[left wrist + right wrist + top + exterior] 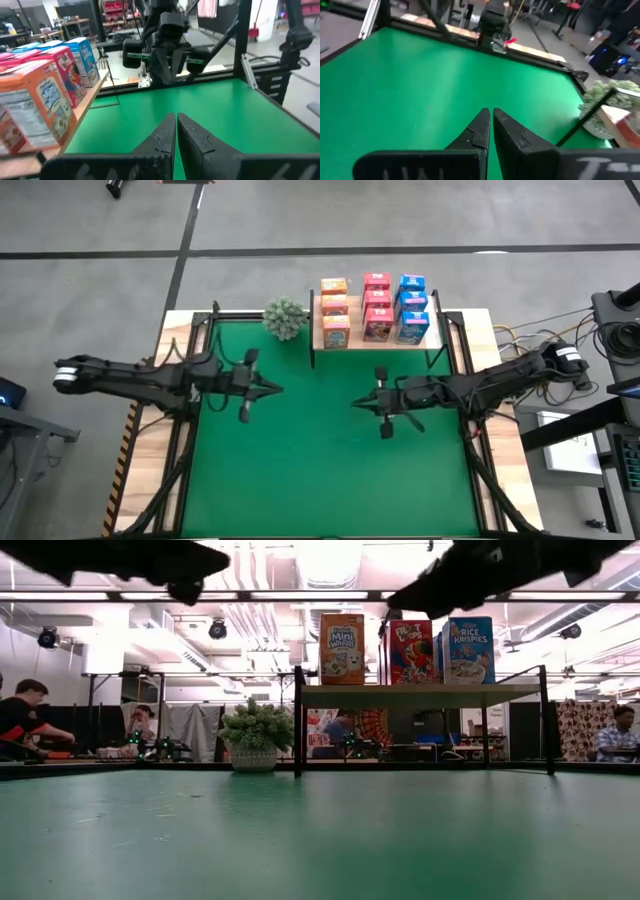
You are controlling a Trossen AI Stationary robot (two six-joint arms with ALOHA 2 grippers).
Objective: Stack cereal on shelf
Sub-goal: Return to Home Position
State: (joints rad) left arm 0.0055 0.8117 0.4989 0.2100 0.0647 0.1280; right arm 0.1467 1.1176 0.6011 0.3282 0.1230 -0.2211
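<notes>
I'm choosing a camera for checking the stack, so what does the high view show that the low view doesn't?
High view only: each colour runs three deep, orange boxes, red boxes, blue boxes; left tool and right tool over the table, away from the shelf. Low view only: readable box fronts, people behind. Both: shelf, plant beside it.

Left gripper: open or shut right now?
Shut. The left gripper holds nothing; its fingers meet tip to tip in its wrist view.
</notes>
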